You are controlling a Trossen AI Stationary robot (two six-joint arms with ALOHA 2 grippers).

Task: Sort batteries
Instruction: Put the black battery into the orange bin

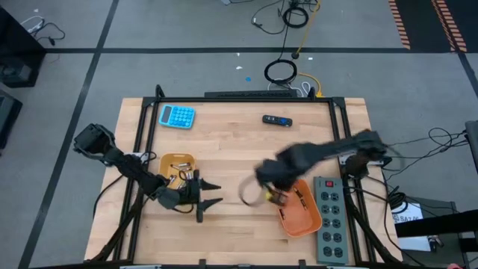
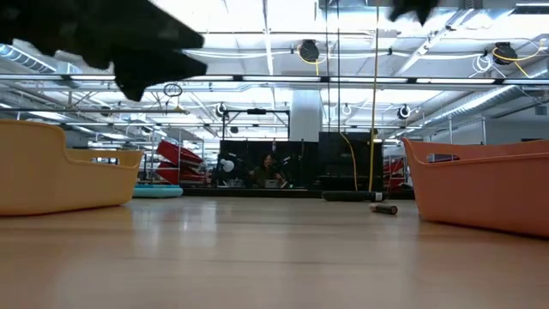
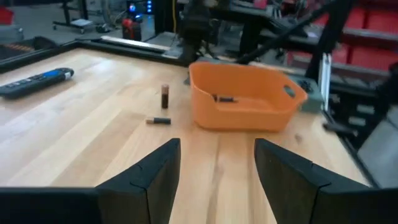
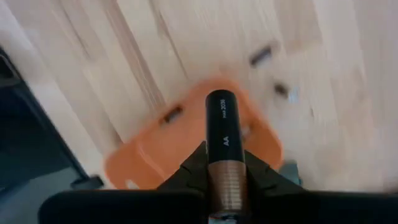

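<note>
My right gripper (image 4: pixel 225 177) is clenched on an AA battery (image 4: pixel 222 146), black w/ a copper end, sticking out past my fingertips. Just beyond it, below, sits the orange tray (image 4: pixel 134 158) w/ batteries in the tray (image 4: pixel 172 114) lying on its floor. Farther out, two loose batteries on the bare desk (image 4: pixel 81 56), apart from each other.

From above, my right arm (image 1: pixel 328 153) reaches in from the desk's right side, over the far-left edge of that orange tray, next to the power strip (image 1: pixel 328 217).

My left gripper (image 1: pixel 203 194) hovers low w/ jaws released, wide apart, nothing between them, just beside the yellow tray (image 1: pixel 166 163), which holds several batteries (image 1: pixel 179 173). Ahead of it in the left wrist view: one lying battery (image 3: pixel 158 121), then one upright battery (image 3: pixel 165 96), both near the orange tray.

Far side of desk: blue calculator (image 1: pixel 177 116) and a black-and-blue device (image 1: pixel 276 119), well apart.
</note>
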